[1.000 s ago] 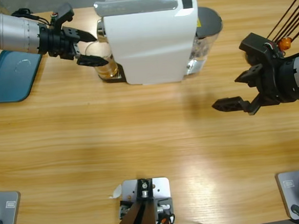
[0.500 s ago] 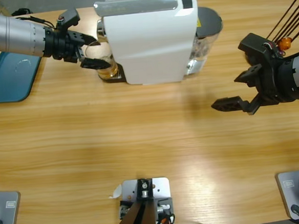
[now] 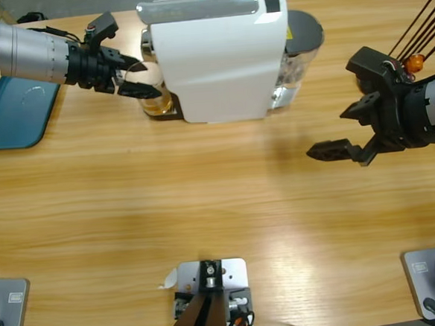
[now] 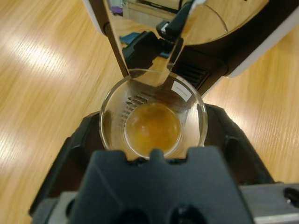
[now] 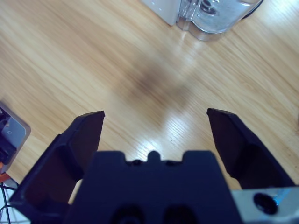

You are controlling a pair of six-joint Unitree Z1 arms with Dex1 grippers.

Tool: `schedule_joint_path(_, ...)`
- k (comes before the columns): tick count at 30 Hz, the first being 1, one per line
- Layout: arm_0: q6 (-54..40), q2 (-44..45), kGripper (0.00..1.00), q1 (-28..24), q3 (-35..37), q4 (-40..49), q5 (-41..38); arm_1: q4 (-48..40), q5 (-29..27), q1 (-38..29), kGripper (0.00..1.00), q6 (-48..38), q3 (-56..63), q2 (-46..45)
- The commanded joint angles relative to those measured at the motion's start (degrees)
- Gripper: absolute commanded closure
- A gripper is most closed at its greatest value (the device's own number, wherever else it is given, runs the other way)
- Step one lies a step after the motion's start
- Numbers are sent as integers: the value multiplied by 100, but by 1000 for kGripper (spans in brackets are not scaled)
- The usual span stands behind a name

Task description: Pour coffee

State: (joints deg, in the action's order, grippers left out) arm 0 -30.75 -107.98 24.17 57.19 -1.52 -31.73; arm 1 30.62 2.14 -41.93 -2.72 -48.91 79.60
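Bright, even overhead light; pale glare streaks shine on the wooden table [image 3: 228, 207]. A soft dark shadow blotches the table in the right wrist view.

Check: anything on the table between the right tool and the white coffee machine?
Nothing. In the high view, only bare wooden table separates the right tool from the white boxy coffee machine; the right wrist view shows the same bare wood ahead of its open jaws.

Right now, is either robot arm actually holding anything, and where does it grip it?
The left gripper has its fingers round the sides of the small clear glass cup of amber coffee. The right gripper holds nothing.
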Motion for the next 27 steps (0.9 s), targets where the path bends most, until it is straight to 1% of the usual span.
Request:
schedule_joint_path(1,252,-321,896,115,-173,108,159,-56,85,-61,0,70,127,126)
schedule_joint_path(2,342,-321,966,132,-179,115,236,-56,85,-61,0,70,127,125)
schedule_joint_path(3,351,-321,1000,153,-198,117,340,-56,85,-61,0,70,127,119)
schedule_joint_path(9,363,-305,1000,229,-263,108,419,-56,85,-61,0,70,136,100)
schedule_joint_path(13,708,-285,1000,238,-284,108,547,-56,85,-61,0,70,127,105)
schedule_joint_path(19,711,-233,1000,238,-335,114,749,-56,85,-61,0,70,127,91)
schedule_joint_path(23,702,59,1000,118,-511,108,834,-73,94,-61,0,70,127,107)
schedule_joint_path(27,711,551,1000,-49,-787,115,1006,-65,94,-61,0,70,134,51)
